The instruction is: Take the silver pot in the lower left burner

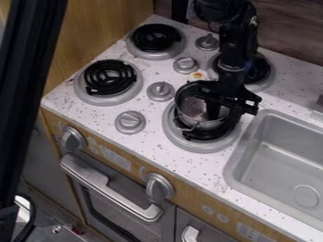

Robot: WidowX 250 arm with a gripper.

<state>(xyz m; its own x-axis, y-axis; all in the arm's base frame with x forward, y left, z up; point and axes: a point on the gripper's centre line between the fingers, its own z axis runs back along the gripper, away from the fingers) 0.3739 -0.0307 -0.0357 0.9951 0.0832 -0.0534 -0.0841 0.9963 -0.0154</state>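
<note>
My gripper (224, 111) hangs down into the right side of the silver pot (194, 120), overlapping its right rim. Whether it is open or shut, I cannot tell. The pot stands upright on the lower right burner (202, 145), and the gripper hides part of its right wall. Across the stove to the left, the lower left burner (109, 79) has a black coil in a grey ring, with no pot on it.
Two rear burners, the left one (156, 38) and the right one (259, 71), lie further back. Several knobs, one of them a front knob (130, 122), stand between the burners. A grey sink (284, 156) is at the right, and an oven handle (110, 189) runs below the counter's front edge.
</note>
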